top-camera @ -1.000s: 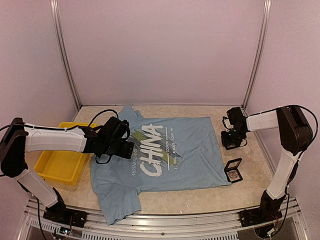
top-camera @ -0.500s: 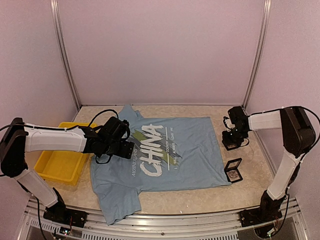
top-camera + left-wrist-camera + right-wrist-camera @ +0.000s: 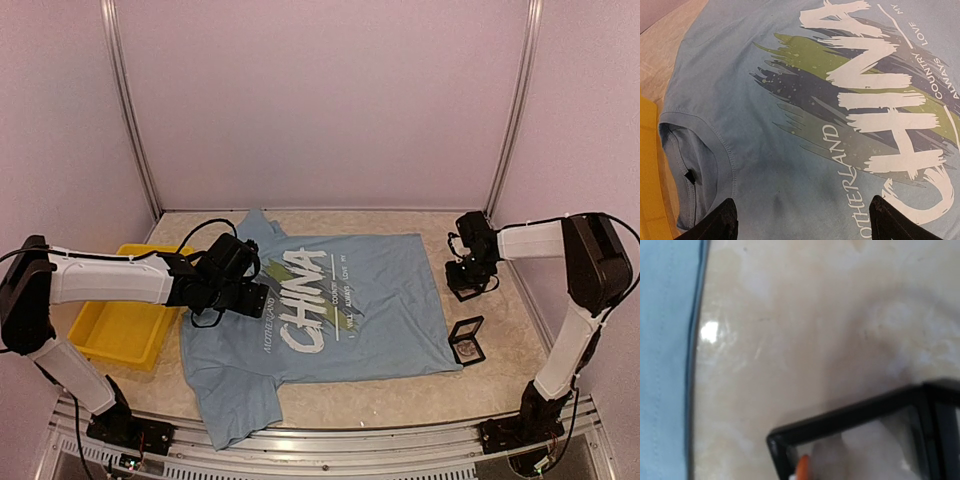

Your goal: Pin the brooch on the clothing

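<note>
Pale booth walls, beige marbled table. The fingertips of the left gripper are seen spread wide apart with nothing between them. They are held over the T-shirt, near its collar and the start of the lettering. The fingers of the right gripper are not shown, so their state cannot be told. It is held over bare table just beyond the shirt's right edge, near a black-framed clear box. An orange bit is seen at the box corner. The T-shirt is laid flat mid-table, print up, collar toward the left arm. A yellow tray is placed just beside its left edge.
</note>
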Controlling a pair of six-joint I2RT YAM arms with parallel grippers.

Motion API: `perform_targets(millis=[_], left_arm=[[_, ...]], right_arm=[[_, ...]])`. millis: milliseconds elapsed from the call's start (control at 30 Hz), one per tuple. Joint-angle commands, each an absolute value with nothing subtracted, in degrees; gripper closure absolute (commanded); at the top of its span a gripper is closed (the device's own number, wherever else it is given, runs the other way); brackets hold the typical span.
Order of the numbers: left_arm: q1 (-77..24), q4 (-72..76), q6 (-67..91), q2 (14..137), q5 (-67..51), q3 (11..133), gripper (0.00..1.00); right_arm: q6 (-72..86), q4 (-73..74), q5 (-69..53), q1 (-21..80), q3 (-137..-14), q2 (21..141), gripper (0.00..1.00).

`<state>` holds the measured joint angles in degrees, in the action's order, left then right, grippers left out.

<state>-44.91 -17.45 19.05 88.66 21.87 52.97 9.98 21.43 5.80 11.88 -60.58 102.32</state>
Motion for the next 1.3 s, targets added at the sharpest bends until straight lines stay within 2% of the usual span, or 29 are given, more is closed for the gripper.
perform_targets(millis=[0,167,367,533,700,833,967,1033,1267], left_arm=[[-44.47,-17.49,18.55,88.44,21.71,53.27,0.14],[-44.47,-17.25,18.54,88.12,21.71,53.09,0.14],[-44.46,-16.78,18.19,87.14,21.16,53.0,0.14],[-44.45,-14.61,16.39,84.25,19.13,52.94,0.14],[-45.38,-7.88,10.99,77.57,9.44,51.41,0.14],[-48.73,0.96,5.35,69.15,-0.25,49.1,0.14],[-53.83,5.94,0.32,64.58,-6.3,48.83,0.14],[-55.6,5.64,-2.46,64.14,-10.68,51.67,0.14],[-55.51,2.35,-2.26,66.28,-17.88,57.04,0.19]], right_arm=[[10.13,24.05,8.3,12.62,-61.98,100.4,0.96],[9.86,25.48,10.06,13.29,-63.08,100.52,1.0],[8.2,28.46,9.42,14.14,-65.66,99.56,1.0],[2.65,33.39,6.81,19.39,-71.6,97.26,1.0],[-5.47,33.71,-11.91,27.97,-77.13,92.13,1.0],[-7.4,29.08,-33.88,34.7,-81.21,88.26,1.0],[-5.94,21.42,-48.07,39.85,-83.13,85.89,1.0],[-6.44,19.31,-52.51,43.68,-85.48,85.71,1.0],[-7.32,20.7,-51.22,47.74,-88.03,86.45,1.0]])
